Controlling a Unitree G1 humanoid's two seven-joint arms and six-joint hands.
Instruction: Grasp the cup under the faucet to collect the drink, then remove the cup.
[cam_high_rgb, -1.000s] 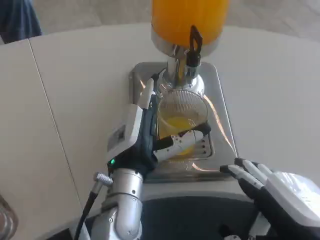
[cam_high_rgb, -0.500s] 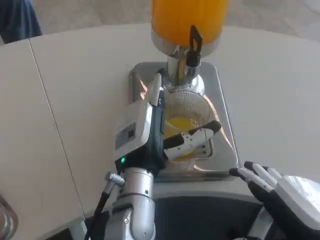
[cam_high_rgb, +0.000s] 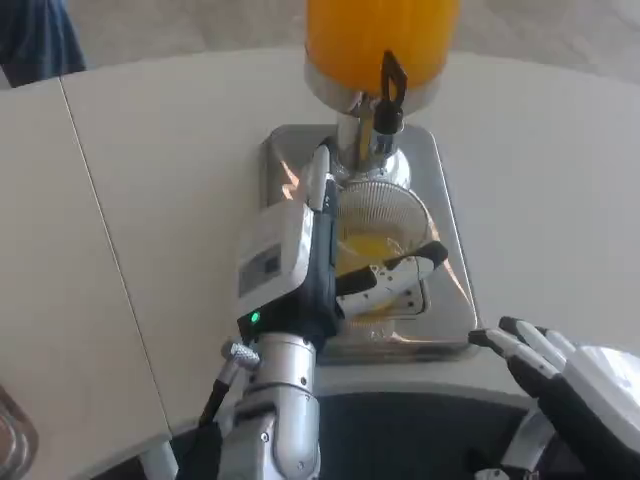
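Right hand (cam_high_rgb: 575, 385): sat nearest of all, low at the table's near edge on the right, fingers spread apart and holding nothing, their black tips pointing toward the tray's near corner without touching it.
Left forearm (cam_high_rgb: 275, 400): rose silver from the bottom of the head view, a small green light glowing at the wrist.
Left hand (cam_high_rgb: 300, 260): stood on edge at the left side of the cup, white back facing left, fingers extended across the cup's near wall and one long finger reaching up past its far-left rim; it was open around the cup, not yet closed on it.
Cup (cam_high_rgb: 385, 225): clear ribbed plastic, upright on the tray, straight beneath the faucet, with a little orange drink pooled in the bottom.
Tray (cam_high_rgb: 445, 235): shiny steel drip tray under the cup, its slotted grille showing just beside the open fingers.
Faucet (cam_high_rgb: 385, 100): black tap handle over a chrome spout, directly above the cup's far rim; whether drink was running I could not tell.
Dispenser tank (cam_high_rgb: 380, 35): full of orange drink, on a chrome stem at the tray's far end.
Table (cam_high_rgb: 150, 150): white, with a thin seam running down its left part.
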